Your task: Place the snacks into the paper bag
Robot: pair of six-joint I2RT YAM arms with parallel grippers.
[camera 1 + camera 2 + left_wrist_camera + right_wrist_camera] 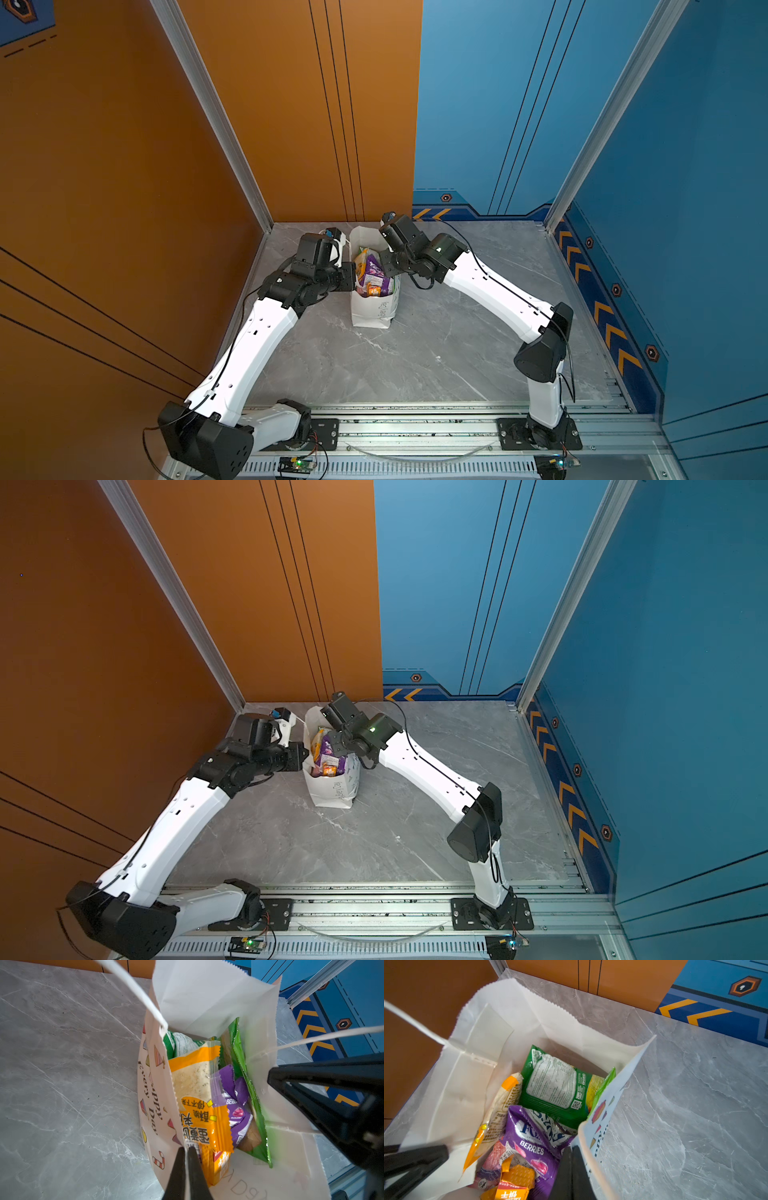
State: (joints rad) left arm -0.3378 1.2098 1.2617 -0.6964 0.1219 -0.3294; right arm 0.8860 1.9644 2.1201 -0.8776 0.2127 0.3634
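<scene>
Fingers of the left gripper are pressed together on the rim of the paper bag. A pale strip of paper shows between them, so the printed side wall is pinched. Fingers of the right gripper are likewise closed tight, set at the rim of the opposite printed wall. Paper lies against them there, but the right wrist view does not confirm whether it is caught between them.

Bag position: upright on the grey table, toward the back, near the orange wall. In both top views it stands between the two wrists, one at each side of its open mouth. The words "Every" and "Day" are legible on the outer wall in the left wrist view. A white cord handle rises from the rim.

Snacks: every one visible is inside the bag.
- The green packet with a white label panel lies at the back end.
- The purple packet marked "BERRIES" overlaps its near edge.
- The long orange packet with a clear window leans along the wall on the left gripper's side.
- The second green packet stands on edge along the wall on the right gripper's side.
- The small orange packet sits on top at the front end.
- The pink packet is partly hidden beneath it.
</scene>
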